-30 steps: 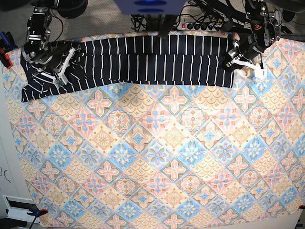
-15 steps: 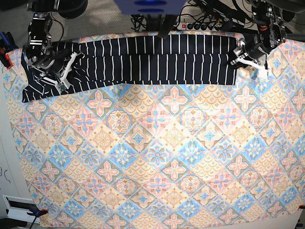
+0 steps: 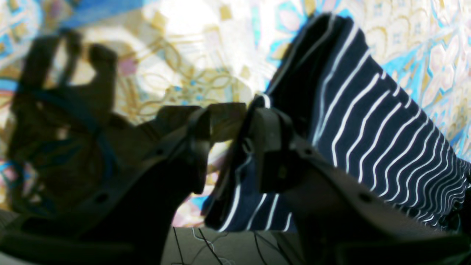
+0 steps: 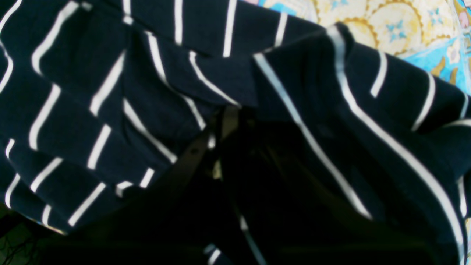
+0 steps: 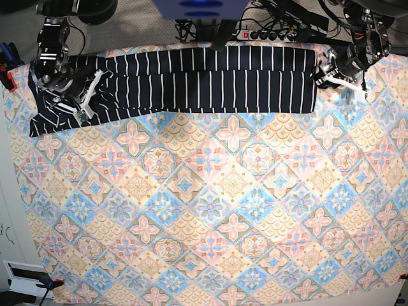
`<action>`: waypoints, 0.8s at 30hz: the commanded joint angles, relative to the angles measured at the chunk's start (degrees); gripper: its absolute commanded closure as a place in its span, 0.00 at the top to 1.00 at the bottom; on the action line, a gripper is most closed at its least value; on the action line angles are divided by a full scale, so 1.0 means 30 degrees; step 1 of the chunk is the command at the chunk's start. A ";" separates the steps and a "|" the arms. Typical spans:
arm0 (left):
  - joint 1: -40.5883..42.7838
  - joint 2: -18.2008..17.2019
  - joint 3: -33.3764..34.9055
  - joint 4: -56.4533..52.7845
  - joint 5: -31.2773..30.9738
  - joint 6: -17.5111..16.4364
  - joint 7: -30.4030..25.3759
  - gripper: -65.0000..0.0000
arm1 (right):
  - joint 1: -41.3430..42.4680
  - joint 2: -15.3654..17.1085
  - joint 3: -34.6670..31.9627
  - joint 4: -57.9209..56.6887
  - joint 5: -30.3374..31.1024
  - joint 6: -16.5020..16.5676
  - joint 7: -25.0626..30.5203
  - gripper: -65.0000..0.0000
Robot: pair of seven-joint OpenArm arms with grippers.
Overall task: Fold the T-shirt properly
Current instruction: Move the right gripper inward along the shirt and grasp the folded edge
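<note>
Navy striped T-shirt (image 5: 204, 81) lies as long band across far edge of bench (image 5: 210, 210). Right pincer (image 5: 81, 95) clamped shut on sleeve end, anchoring it. Left pincer (image 5: 341, 80) parted beside hem, apparently releasing.

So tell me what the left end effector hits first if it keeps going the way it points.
Probably the tablecloth: the left end effector points down at it, beside the T-shirt edge. One finger looks against that edge, though depth is unclear.

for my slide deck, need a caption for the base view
Striped T-shirt folded into a long band on the floral tablecloth, right hand on one end, left hand beside the other.
</note>
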 commanded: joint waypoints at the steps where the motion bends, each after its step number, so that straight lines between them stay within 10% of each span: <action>1: -0.0049 -0.0240 -0.0084 0.0139 -0.0169 -0.0125 -0.0114 0.31 | -0.0021 0.0013 -0.0087 0.0046 -0.0066 0.0055 -0.0237 0.03; 16: -0.0869 -0.0240 0.2934 -0.1913 -0.0257 -0.0125 -0.0231 0.30 | -0.0021 0.0013 -0.0087 0.0134 -0.0066 0.0055 -0.0267 0.03; 24: -0.0987 -0.0240 0.3579 -0.1883 -0.0404 -0.0154 -0.0143 0.04 | -0.0021 0.0013 -0.0087 0.0193 -0.0066 0.0055 -0.0296 0.03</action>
